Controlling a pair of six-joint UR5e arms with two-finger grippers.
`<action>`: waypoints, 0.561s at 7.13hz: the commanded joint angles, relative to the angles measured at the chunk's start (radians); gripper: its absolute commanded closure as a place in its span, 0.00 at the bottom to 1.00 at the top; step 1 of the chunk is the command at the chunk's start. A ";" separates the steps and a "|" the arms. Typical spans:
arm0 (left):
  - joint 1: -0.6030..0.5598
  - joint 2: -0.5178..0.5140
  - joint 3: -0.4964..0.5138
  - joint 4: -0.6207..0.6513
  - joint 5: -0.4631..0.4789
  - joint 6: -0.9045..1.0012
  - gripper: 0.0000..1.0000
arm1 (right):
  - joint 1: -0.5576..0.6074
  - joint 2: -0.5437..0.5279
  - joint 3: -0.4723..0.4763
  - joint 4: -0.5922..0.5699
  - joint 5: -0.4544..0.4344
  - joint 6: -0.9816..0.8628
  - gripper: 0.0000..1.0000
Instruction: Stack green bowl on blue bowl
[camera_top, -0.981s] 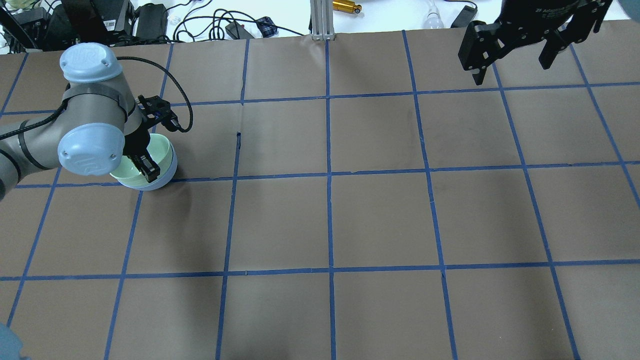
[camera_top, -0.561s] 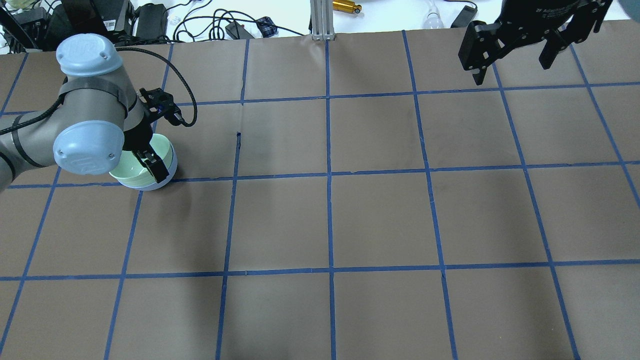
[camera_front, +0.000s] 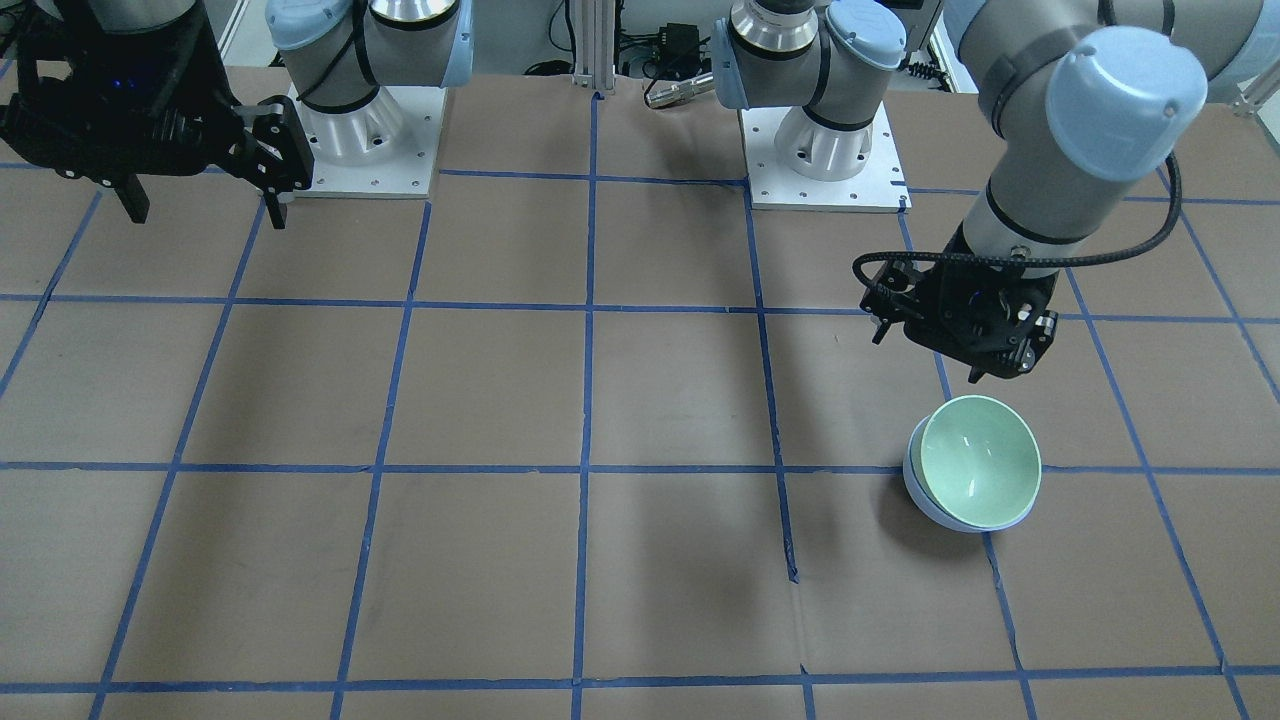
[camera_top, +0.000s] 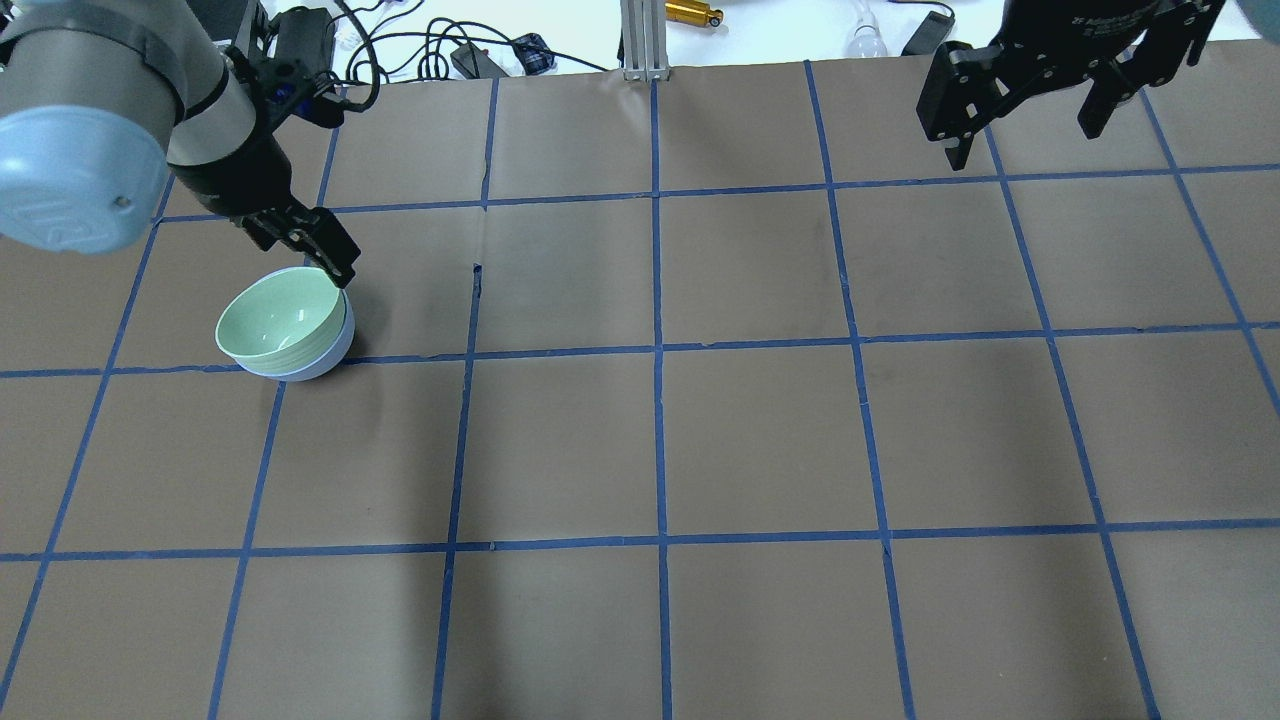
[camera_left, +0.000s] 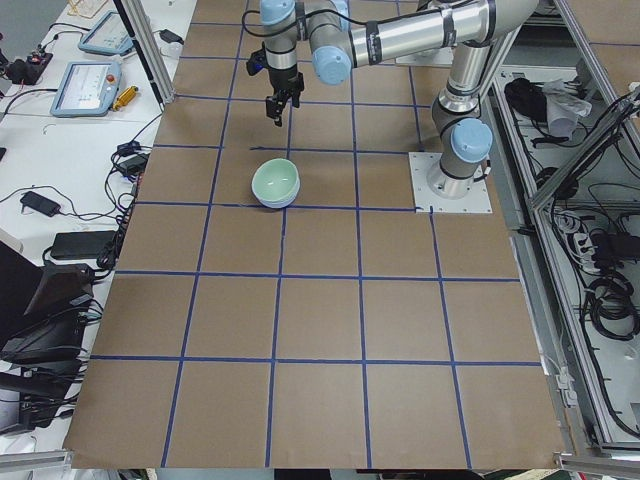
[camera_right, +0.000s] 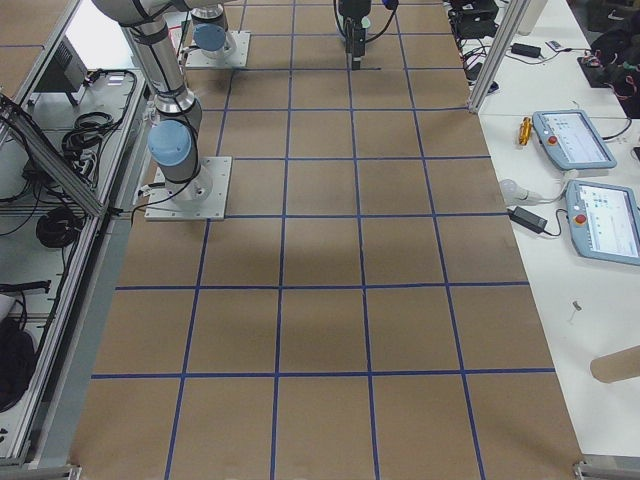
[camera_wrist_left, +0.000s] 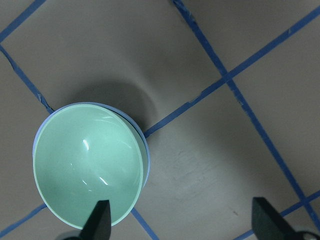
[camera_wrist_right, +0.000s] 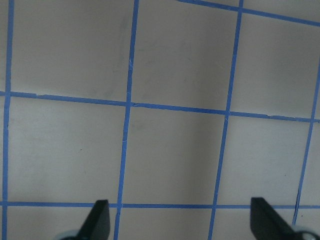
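End effector (camera_wrist_left: 182, 225) agape — green bowl (camera_wrist_left: 87, 170) in blue bowl (camera_top: 312, 370)

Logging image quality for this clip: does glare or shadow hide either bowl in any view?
Left wrist: small glints inside the green bowl, nothing washed out. Front-facing: soft shadow beside the blue bowl, its edge clear. Overhead: both bowls sharp.

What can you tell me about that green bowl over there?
The green bowl is round, deep, glossy pale mint, plain and empty. It sits mouth-up, nested inside the blue bowl, the only thing touching it. The left gripper hovers above, jaws open, clear of it.
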 joint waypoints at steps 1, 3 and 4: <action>-0.082 0.052 0.064 -0.103 -0.034 -0.376 0.00 | 0.000 0.000 0.000 0.000 0.000 0.000 0.00; -0.121 0.065 0.068 -0.103 -0.096 -0.580 0.00 | -0.001 0.000 0.000 0.000 0.000 0.000 0.00; -0.123 0.077 0.052 -0.109 -0.084 -0.574 0.00 | -0.001 0.000 0.000 0.000 0.000 0.000 0.00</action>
